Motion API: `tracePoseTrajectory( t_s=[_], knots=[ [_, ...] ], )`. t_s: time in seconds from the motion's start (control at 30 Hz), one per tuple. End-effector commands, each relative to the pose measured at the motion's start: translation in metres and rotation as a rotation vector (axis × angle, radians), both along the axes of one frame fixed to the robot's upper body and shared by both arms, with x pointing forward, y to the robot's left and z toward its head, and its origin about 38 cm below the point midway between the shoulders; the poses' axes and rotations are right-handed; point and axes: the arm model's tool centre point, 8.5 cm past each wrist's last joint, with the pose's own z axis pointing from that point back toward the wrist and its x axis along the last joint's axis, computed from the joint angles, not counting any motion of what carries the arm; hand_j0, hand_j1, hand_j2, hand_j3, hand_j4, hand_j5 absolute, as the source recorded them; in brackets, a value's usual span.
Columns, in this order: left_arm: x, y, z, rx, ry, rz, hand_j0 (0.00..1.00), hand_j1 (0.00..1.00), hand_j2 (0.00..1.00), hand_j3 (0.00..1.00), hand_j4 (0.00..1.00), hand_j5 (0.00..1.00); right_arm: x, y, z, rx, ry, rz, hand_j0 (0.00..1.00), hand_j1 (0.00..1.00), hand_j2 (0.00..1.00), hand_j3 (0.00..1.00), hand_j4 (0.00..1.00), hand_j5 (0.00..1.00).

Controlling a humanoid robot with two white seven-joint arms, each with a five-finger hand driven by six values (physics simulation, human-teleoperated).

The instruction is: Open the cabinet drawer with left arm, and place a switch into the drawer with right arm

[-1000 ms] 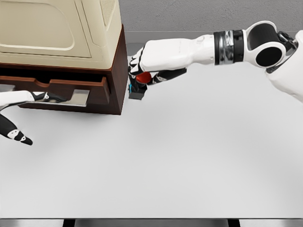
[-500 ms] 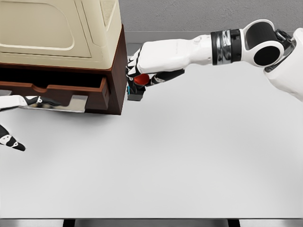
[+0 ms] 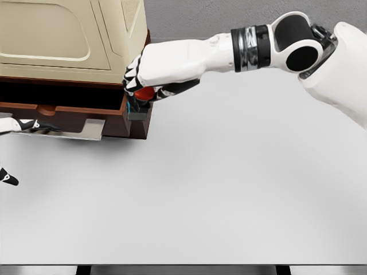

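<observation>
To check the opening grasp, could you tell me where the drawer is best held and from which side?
By the metal handle on the drawer front, approached from the front: it is a flat lip jutting toward the robot, so fingers hook it. The left hand sits at its left end.

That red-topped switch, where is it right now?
In the head view the switch is gripped in the right robot hand, upper left of centre, at the right front corner of the open drawer of the brown cabinet, above the white table.
</observation>
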Motion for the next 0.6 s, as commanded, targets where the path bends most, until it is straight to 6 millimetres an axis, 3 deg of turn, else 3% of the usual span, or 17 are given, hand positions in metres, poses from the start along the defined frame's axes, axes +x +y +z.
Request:
tracePoseTrajectory(
  t_s=[0.0,0.27,0.57],
  knots=[
    [-0.002,0.005,0.002,0.023,-0.002,0.01,1.0,1.0,1.0,1.0,1.0,1.0,-0.003,0.011,0.001,0.014,0.009,0.022,0.44,0.44,0.44,0.44,0.44,0.44],
    [-0.008,0.015,0.011,0.03,-0.006,0.024,1.0,1.0,1.0,1.0,1.0,1.0,0.001,0.016,0.006,0.016,0.018,-0.009,0.43,0.43,0.43,0.43,0.43,0.43],
    [-0.013,0.018,0.008,0.033,0.001,0.015,1.0,1.0,1.0,1.0,1.0,1.0,0.024,0.048,0.003,0.003,0.06,-0.049,0.43,0.43,0.43,0.43,0.43,0.43]
  ],
)
